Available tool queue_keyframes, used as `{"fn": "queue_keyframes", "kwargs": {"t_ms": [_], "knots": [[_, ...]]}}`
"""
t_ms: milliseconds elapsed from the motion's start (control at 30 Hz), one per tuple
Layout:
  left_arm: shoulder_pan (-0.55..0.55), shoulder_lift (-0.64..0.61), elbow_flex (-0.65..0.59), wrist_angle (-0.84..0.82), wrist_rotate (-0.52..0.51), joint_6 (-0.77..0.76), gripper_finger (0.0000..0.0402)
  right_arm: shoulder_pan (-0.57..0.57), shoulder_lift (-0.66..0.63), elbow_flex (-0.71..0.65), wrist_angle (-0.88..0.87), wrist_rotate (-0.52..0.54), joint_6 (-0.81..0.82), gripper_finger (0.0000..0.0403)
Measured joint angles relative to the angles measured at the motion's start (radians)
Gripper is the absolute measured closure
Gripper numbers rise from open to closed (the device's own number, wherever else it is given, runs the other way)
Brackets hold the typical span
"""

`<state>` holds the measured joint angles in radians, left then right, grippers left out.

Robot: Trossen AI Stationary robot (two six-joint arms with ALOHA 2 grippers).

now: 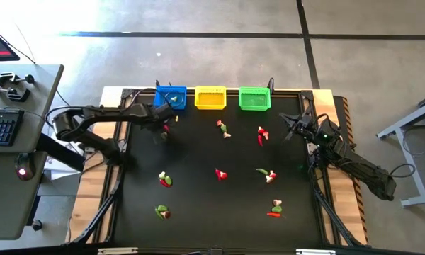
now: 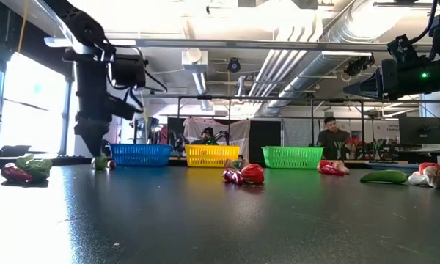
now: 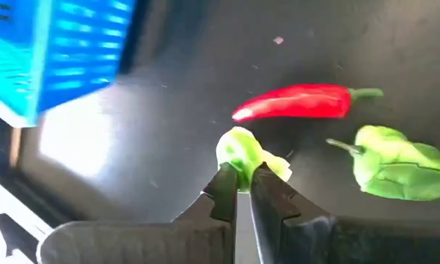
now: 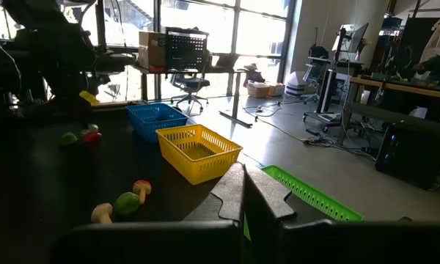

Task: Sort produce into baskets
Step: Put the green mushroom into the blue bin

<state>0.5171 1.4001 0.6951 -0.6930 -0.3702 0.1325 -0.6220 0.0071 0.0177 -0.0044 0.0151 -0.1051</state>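
My left gripper (image 1: 164,129) points steeply down at the far left of the black table, just in front of the blue basket (image 1: 171,98), and is shut on a small pale green vegetable (image 3: 238,150). Beside that piece lie a red chilli (image 3: 297,103) and a green pepper, both flat on the table. The yellow basket (image 1: 210,98) and the green basket (image 1: 254,98) stand in the same row along the far edge. My right gripper (image 1: 292,127) waits shut and level at the far right. My left gripper pinches the pale green vegetable by its near end (image 3: 240,170) between its two fingertips (image 3: 224,187). The fingers come from above, slanting down. The piece sticks out past the fingertips, down at the table top next to the chilli; whether it is lifted I cannot tell.
More small produce lies in little heaps over the table: (image 1: 223,129), (image 1: 261,134), (image 1: 165,179), (image 1: 220,174), (image 1: 267,174), (image 1: 161,211), (image 1: 275,207). A desk with a keyboard (image 1: 1,127) stands off the table's left. A person (image 2: 330,139) stands in the room beyond the far edge.
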Motion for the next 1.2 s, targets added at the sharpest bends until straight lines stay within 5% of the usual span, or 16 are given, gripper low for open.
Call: {"fn": "queue_keyframes", "kwargs": {"t_ms": [400, 1200], "knots": [[0.048, -0.089, 0.070, 0.119, 0.029, -0.020, 0.0394, 0.000, 0.000, 0.000, 0.000, 0.000, 0.000, 0.0402], [0.303, 0.191, 0.232, 0.327, 0.084, 0.152, 0.0394, 0.000, 0.000, 0.000, 0.000, 0.000, 0.000, 0.0402]]}}
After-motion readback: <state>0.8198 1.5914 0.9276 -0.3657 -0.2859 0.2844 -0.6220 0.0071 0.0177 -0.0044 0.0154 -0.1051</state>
